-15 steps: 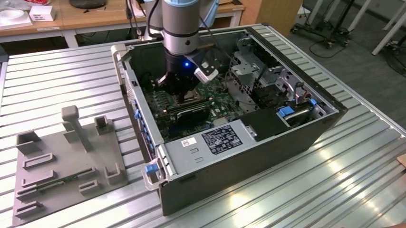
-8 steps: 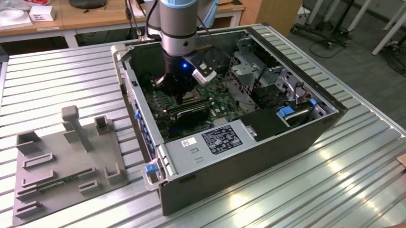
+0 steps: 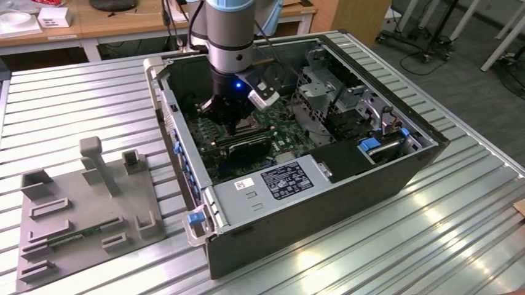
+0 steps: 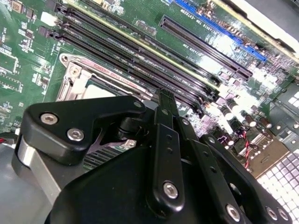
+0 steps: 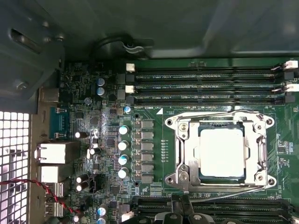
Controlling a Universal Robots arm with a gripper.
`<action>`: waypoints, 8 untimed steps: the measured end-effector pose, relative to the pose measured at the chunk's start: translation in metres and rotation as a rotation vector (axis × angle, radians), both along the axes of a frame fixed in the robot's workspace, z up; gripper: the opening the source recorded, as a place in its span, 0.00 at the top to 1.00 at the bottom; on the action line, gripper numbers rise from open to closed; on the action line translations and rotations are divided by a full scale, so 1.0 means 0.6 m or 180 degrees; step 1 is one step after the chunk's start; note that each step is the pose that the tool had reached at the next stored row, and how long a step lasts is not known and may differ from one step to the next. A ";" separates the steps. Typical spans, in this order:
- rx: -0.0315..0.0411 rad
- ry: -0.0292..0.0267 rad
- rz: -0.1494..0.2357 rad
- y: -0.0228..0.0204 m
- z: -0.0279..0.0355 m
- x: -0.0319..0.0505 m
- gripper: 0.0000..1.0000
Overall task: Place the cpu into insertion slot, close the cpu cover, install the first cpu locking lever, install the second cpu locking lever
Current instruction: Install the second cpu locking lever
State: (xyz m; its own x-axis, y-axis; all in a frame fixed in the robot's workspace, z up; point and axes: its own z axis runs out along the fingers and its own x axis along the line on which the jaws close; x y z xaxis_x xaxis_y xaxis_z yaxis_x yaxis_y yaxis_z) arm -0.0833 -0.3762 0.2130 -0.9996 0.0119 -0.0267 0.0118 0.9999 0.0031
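Observation:
In the first wrist view the cpu (image 5: 222, 151) lies flat in the insertion slot (image 5: 267, 140), its pale silver face showing through the window of the cpu cover (image 5: 188, 154), which lies down over it. Thin wire levers run along two opposite sides of the socket (image 5: 219, 113) (image 5: 233, 194). My gripper (image 5: 182, 199) is shut with nothing in it, its tips just beside the socket's edge, over the memory slots. In the second wrist view the gripper (image 4: 161, 95) stands close over the socket's silvery corner (image 4: 74, 74). In the exterior view the gripper (image 3: 238, 123) reaches down into the computer case.
Long black memory slots (image 5: 205, 86) flank the socket on both sides. A row of capacitors (image 5: 123, 151) and rear port blocks (image 5: 55, 153) stand on the board. The case walls (image 3: 328, 203) enclose the arm. A grey fixture plate (image 3: 82, 215) lies on the table at the exterior view's left.

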 end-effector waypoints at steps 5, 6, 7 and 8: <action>0.0000 0.0000 0.0000 0.0031 -0.002 -0.001 0.89; 0.0000 0.0000 0.0000 0.0038 -0.003 -0.002 0.89; -0.0001 0.0001 0.0000 0.0043 -0.003 -0.003 0.89; -0.0001 0.0001 0.0000 0.0048 -0.004 -0.003 0.89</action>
State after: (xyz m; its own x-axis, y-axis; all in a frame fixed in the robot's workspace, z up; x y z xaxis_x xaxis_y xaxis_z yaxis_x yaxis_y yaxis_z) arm -0.0852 -0.3733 0.2105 -0.9996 0.0118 -0.0265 0.0117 0.9999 0.0028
